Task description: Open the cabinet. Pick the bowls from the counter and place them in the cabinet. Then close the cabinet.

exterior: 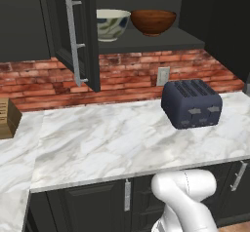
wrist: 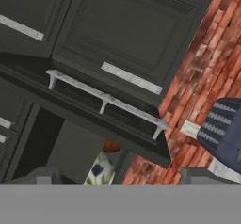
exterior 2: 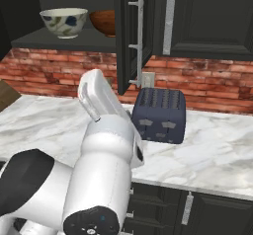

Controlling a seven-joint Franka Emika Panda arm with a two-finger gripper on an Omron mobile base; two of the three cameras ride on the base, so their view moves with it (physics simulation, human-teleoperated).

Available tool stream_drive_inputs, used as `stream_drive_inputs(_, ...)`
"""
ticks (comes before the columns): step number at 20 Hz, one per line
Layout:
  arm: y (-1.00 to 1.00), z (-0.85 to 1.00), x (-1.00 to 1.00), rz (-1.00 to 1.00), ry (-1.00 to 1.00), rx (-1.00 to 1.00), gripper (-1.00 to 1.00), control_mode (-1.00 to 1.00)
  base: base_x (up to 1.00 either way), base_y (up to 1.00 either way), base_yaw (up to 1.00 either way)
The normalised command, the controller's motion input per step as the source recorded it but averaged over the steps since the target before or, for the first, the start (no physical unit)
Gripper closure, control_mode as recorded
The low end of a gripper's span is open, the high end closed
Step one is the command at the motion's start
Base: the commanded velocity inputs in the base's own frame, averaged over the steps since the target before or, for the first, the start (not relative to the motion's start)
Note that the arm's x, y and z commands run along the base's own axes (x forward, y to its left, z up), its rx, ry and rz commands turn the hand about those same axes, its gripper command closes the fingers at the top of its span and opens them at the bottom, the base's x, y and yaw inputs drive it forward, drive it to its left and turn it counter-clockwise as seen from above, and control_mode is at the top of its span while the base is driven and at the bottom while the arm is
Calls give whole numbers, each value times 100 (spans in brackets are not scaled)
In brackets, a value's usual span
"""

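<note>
The cabinet point(exterior: 146, 43) stands open, its left door point(exterior: 90, 31) swung out with a long silver bar handle point(exterior: 73, 41). Its right door point(exterior 2: 126, 36) is seen face-on in the right base view. Both bowls sit side by side on the cabinet shelf: the cream-white bowl point(exterior: 112, 24) point(exterior 2: 64, 21) with blue marks and the reddish-brown wood bowl point(exterior: 153, 21) point(exterior 2: 104, 21). My gripper point(wrist: 122, 177) is open and holds nothing. It looks at the open door's bar handle point(wrist: 106, 98), with both bowls point(wrist: 99, 171) showing under the door edge. The white marble counter point(exterior: 107, 138) lies below.
A dark blue toaster point(exterior: 191, 103) point(exterior 2: 159, 113) stands on the counter under the cabinet's right side. A wooden knife block point(exterior: 7, 119) sits at the far left. Behind runs a red brick wall with an outlet point(exterior: 163, 76). Dark lower cabinets point(exterior: 97, 202) line the front.
</note>
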Motion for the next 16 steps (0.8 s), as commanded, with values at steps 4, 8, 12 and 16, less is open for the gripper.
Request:
stream_drive_inputs(4, -45, 27, 51, 17, 0, 18, -100, -100, 0, 0, 0)
stream_drive_inputs(8, -67, 25, 29, 21, 8, 25, -100, -100, 0, 0, 0)
stream_drive_inputs(12, -52, 0, 18, 19, 6, 15, -100, -100, 0, 0, 0)
stream_drive_inputs(16, -18, 0, 29, 16, 21, 9, -100, -100, 0, 0, 0)
